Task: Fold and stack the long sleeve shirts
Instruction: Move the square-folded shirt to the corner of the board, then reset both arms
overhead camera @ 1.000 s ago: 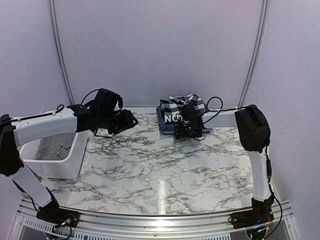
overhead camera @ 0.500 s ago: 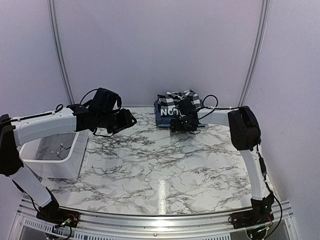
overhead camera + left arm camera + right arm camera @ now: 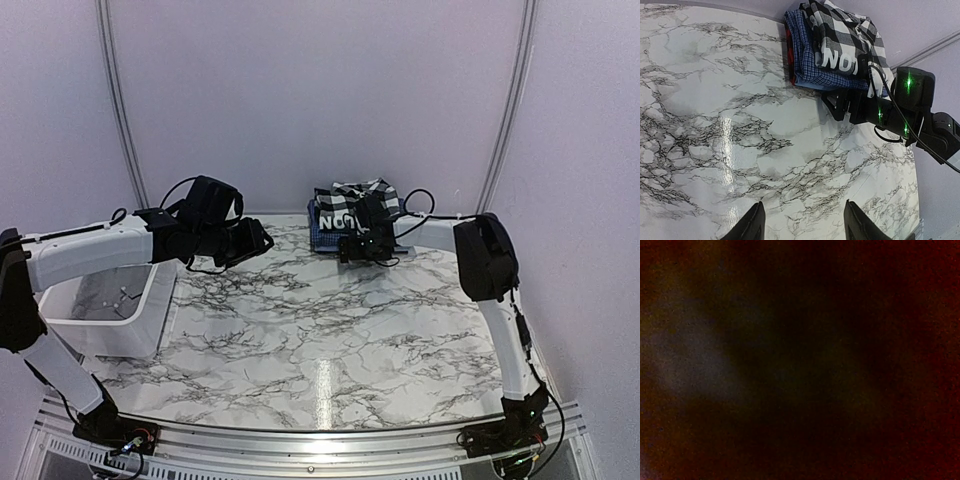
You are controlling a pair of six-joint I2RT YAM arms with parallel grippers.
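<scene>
Shirts stacked at the far edge

Nearest you, the white bin [image 3: 120,320] sits left. Your left gripper [image 3: 802,222] hangs over the marble table [image 3: 320,340], jaws apart, empty. Your right gripper [image 3: 842,105] crowds the stack's near edge, and you cannot tell its grip. The black-and-white shirt [image 3: 840,35] lies on the blue shirt [image 3: 802,60], long side along the table's far edge, lettering toward you.

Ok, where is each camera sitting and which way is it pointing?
Top external: above, behind the bases, facing the back wall across the marble table; shows both arms, left tool, right tool.
Left wrist: on the left arm, looking at the buffalo-check shirt lying on the blue checked shirt; its own open fingers show below.
Right wrist: almost black, nothing can be made out.
Shared: top external and left wrist both see the shirts and the right tool.
</scene>
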